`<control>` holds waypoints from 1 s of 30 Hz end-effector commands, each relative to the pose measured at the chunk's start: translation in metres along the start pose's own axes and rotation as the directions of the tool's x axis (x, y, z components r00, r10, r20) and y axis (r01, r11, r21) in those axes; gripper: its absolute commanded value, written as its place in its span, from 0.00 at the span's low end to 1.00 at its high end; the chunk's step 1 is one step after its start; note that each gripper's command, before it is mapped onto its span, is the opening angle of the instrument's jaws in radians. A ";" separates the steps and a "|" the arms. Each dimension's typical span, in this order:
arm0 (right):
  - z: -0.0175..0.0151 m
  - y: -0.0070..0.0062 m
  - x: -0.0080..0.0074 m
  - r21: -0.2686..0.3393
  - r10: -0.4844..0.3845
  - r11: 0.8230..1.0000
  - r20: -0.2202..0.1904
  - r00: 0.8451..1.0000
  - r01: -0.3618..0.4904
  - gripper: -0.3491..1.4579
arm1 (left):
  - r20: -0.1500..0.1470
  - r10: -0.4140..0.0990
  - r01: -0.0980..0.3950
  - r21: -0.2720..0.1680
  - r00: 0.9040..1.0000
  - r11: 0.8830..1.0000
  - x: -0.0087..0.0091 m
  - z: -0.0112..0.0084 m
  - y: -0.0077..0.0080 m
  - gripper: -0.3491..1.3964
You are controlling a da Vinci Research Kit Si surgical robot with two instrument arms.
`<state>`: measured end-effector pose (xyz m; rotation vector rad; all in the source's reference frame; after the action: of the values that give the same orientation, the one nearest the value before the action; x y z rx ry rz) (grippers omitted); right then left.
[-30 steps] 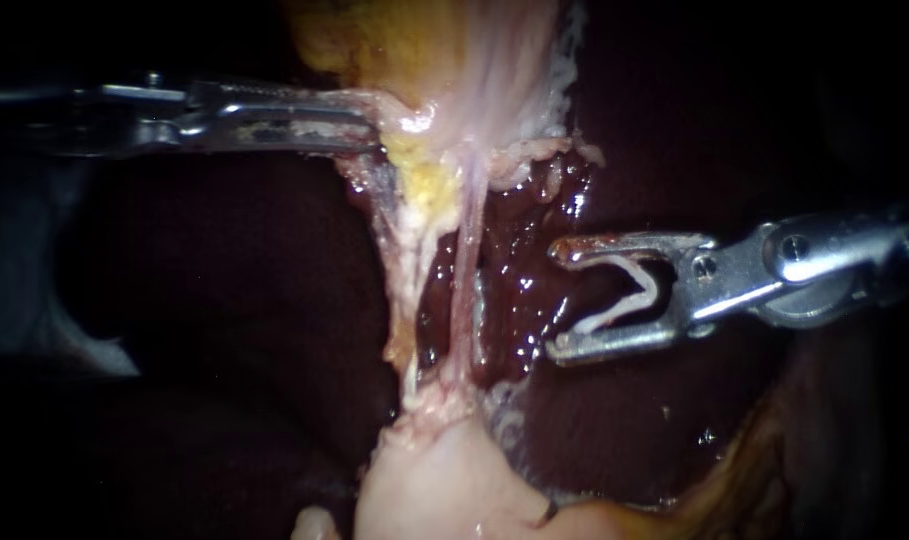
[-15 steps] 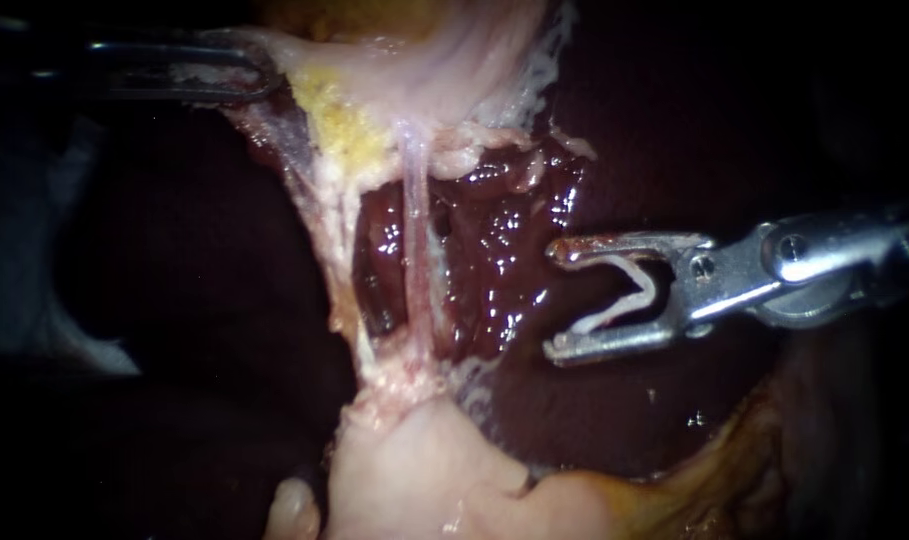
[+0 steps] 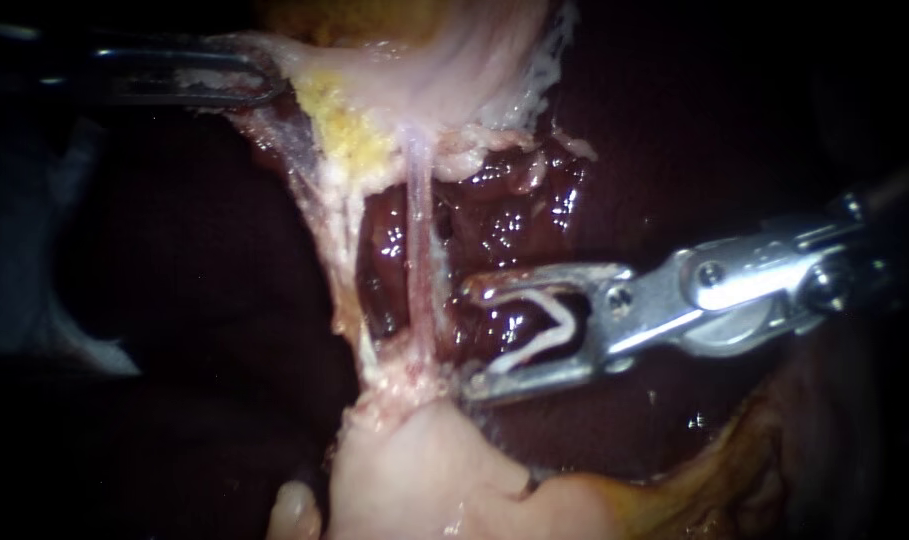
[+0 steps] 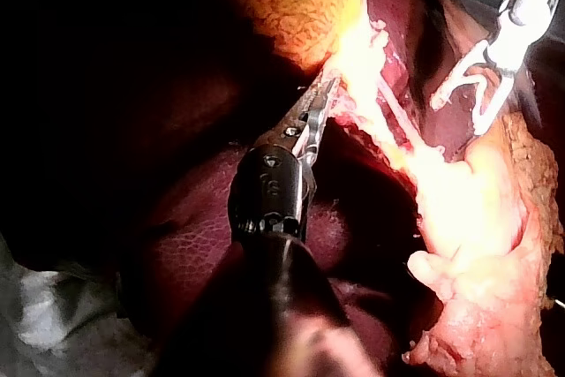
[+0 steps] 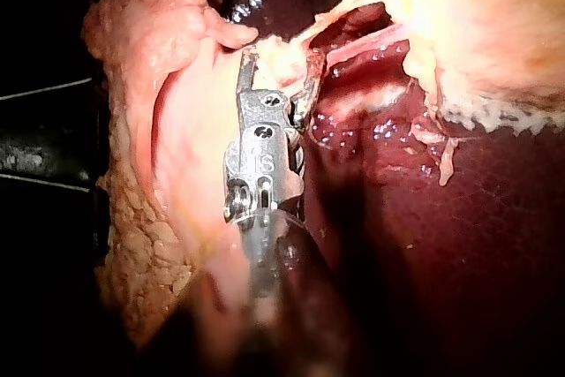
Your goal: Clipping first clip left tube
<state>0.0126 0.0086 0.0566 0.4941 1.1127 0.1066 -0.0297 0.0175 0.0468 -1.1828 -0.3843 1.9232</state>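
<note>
My right instrument [image 3: 469,338], jaws wide yet holding a white clip [image 3: 539,335], sits just beside the upright tube [image 3: 417,250] over dark liver [image 3: 514,220], while my left instrument [image 3: 269,85] pinches pale tissue [image 3: 374,80].

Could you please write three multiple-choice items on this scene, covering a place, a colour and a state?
1. The clip sits: A) closed on the tube; B) between the right instrument's jaws; C) nowhere in view.
2. The clip is: A) white; B) blue; C) black.
3. The left instrument's jaws are: A) apart and empty; B) shut on a clip; C) shut on pale tissue.

Answers: B, the jaws carry it beside the tube, not around it; A, it shows white against the metal; C, both jaws clamp the tissue's edge.
</note>
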 end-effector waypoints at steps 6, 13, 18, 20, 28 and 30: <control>0.0037 0.0008 -0.0006 0.018 0.026 0.999 0.002 1.000 -0.026 0.45 | 0.000 0.000 0.000 0.002 1.000 1.000 0.0000 0.0000 0.0001 0.00; 0.0058 0.0019 -0.0025 0.021 0.050 0.999 0.010 0.999 -0.050 0.46 | 0.000 0.000 0.000 0.003 1.000 1.000 0.0000 0.0000 0.0003 0.00; 0.0058 0.0030 -0.0036 0.018 0.059 0.998 0.009 0.998 -0.059 0.46 | 0.000 -0.001 0.001 0.007 1.000 1.000 0.0000 0.0001 0.0005 0.00; 0.0058 0.0034 -0.0037 0.018 0.059 0.998 0.006 0.998 -0.059 0.46 | -0.001 -0.001 0.001 0.008 1.000 1.000 0.0000 0.0001 0.0005 0.00; 0.0075 0.0040 -0.0037 0.012 0.081 0.997 -0.025 0.996 -0.080 0.46 | 0.000 -0.002 0.002 0.006 1.000 1.000 0.0001 0.0002 0.0007 0.00; 0.0082 0.0041 -0.0036 0.010 0.086 0.996 -0.033 0.996 -0.085 0.46 | 0.000 -0.002 0.002 0.006 1.000 1.000 0.0001 0.0002 0.0007 0.00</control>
<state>0.0193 0.0082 0.0643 0.5522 1.1273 0.1921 -0.0303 0.0172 0.0465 -1.1794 -0.3787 1.9214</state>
